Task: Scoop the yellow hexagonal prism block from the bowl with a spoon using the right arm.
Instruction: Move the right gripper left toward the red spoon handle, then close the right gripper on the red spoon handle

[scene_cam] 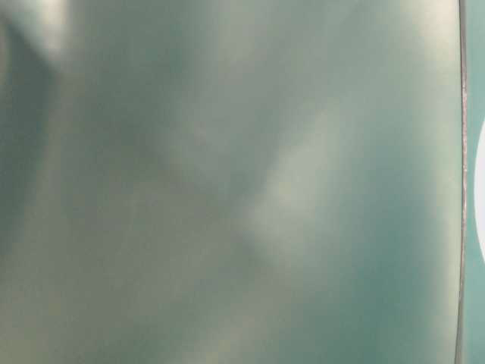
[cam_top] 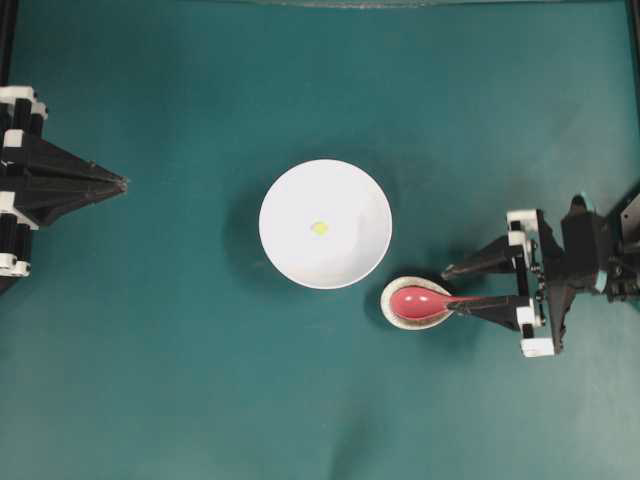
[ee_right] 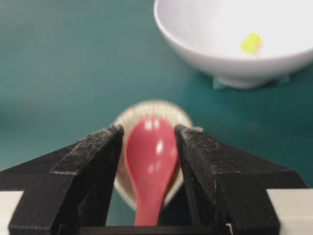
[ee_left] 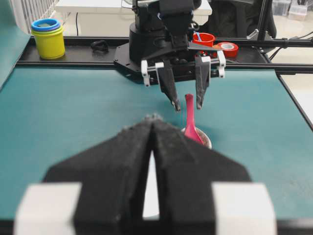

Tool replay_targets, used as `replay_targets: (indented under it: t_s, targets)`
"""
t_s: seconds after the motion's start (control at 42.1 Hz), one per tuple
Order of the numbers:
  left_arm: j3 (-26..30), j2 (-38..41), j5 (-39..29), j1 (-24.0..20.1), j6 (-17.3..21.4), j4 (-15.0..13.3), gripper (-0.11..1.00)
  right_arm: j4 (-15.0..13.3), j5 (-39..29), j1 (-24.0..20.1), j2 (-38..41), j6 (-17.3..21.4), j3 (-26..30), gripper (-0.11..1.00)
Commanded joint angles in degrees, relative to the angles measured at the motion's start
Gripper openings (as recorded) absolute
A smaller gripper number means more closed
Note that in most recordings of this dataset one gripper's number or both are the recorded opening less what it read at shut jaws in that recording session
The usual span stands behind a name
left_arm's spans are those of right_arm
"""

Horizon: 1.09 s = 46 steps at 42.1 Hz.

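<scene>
Presently the pinkish-red spoon (ee_right: 150, 161) lies with its scoop in the speckled spoon rest (cam_top: 398, 312), just beside the white bowl (cam_top: 290, 250), its handle running away from the bowl toward the right gripper (ee_right: 146, 142). That gripper's jaws stand wide, one each side of the handle, not yet closed. The yellow hexagonal block (cam_top: 319, 227) sits mid-bowl. The left gripper (cam_top: 122, 183), jaws together, rests well apart from the bowl.

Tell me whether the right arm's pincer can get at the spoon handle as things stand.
Probably yes: the right pincer stands open astride the glossy pinkish-red soup spoon, and nothing lies between its fingers and the handle.
</scene>
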<state>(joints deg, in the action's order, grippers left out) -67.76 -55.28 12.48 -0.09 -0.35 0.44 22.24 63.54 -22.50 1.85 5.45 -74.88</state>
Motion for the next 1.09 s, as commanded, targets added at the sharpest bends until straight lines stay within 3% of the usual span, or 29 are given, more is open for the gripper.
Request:
replay_targets:
  t_s: [0.0,0.333,1.069]
  targets:
    - [0.9,0.5,0.3,0.0,0.0,0.1,0.0,2.5,2.0,-2.3,1.3,-0.2,0.2,0.53]
    - [0.8,0.6,-0.1,0.0,0.0,0.1,0.0,6.9,2.5,-6.0,4.3,0.0,-1.0,0.53]
    - [0.9,0.6,-1.8,0.0,-0.1,0.2,0.0,7.1,-0.5,-6.3,5.6,0.0,-1.6,0.53]
